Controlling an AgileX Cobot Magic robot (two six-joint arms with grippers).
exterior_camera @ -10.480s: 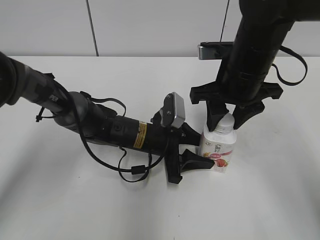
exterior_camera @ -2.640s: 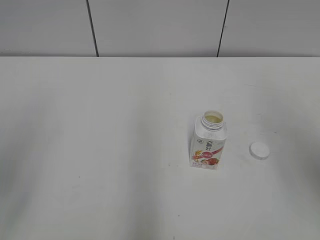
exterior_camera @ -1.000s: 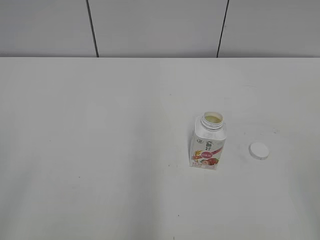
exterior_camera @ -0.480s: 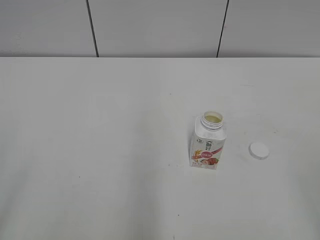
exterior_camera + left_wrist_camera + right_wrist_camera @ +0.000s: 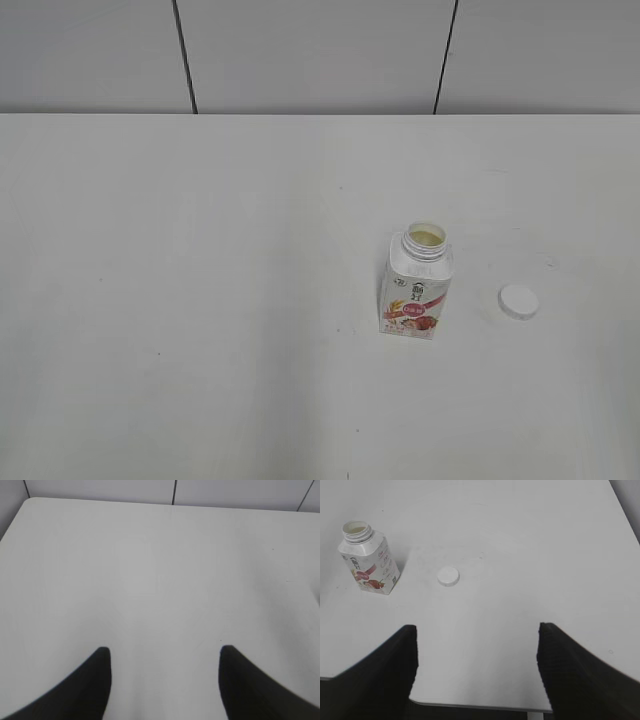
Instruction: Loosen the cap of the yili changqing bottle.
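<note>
The yili changqing bottle [image 5: 417,288] stands upright on the white table, right of centre, its wide threaded neck open and uncapped. It also shows in the right wrist view [image 5: 367,560] at the upper left. The white cap [image 5: 519,301] lies flat on the table to the bottle's right, apart from it; it also shows in the right wrist view [image 5: 448,576]. Neither arm appears in the exterior view. My left gripper [image 5: 164,652] is open and empty over bare table. My right gripper [image 5: 476,630] is open and empty above the table's near edge, well back from cap and bottle.
The white table [image 5: 200,300] meets a grey panelled wall [image 5: 310,55] at the back. The table's near edge and right corner show in the right wrist view [image 5: 485,705]. A rounded far left corner shows in the left wrist view [image 5: 27,502].
Long ago both arms were at the capped bottle. Over the last second nothing has visibly moved; the bottle stands open with the cap on the table.
</note>
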